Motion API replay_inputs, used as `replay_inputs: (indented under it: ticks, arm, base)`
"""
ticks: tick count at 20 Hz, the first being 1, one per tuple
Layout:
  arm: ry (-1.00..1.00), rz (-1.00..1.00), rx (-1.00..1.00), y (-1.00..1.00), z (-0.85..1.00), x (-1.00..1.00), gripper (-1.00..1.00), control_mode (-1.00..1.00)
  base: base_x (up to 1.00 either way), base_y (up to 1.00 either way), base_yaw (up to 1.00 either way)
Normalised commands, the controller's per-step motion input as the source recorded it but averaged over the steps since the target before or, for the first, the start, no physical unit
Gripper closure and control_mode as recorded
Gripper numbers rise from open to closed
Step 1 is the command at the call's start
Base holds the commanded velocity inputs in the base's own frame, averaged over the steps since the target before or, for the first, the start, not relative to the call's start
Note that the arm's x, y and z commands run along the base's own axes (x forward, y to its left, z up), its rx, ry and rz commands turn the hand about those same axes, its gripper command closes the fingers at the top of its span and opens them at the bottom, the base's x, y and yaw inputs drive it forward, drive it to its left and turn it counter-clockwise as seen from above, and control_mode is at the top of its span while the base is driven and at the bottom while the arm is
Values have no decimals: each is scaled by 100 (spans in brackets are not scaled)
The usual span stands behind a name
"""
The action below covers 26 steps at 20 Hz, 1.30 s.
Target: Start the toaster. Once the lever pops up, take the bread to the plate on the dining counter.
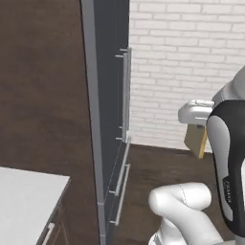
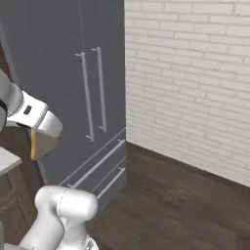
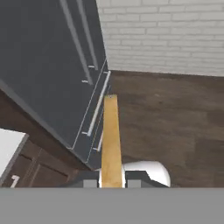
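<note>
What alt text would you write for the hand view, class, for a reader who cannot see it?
The claw is shut on the bread, seen edge-on as a golden crust strip. Beyond are a dark grey cabinet, a dark wood floor and a white brick wall.

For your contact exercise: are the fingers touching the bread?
Touching: in the hand view the bread stands edge-on between both fingers, no gap.

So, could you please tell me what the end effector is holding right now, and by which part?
The end effector is shut on the bread, pinching its two flat faces near one crust edge.
</note>
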Motion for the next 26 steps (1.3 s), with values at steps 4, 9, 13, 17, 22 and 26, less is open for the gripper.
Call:
replay_inputs:
  ticks: [4,9,13,17,22,26]
  arm:
    - [0,0,0,0,0,0,100,100]
    - [0,0,0,0,0,0,100,100]
    - [0,0,0,0,0,0,100,100]
    - [0,0,0,0,0,0,100,100]
    - [0,0,0,0,0,0,100,100]
    - [0,0,0,0,0,0,100,100]
  base:
    - [0,-6,-88]
    - [30,-6,-76]
    - [75,0,-61]
    - [98,0,-53]
    - [100,0,-46]
    - [100,-8,-44]
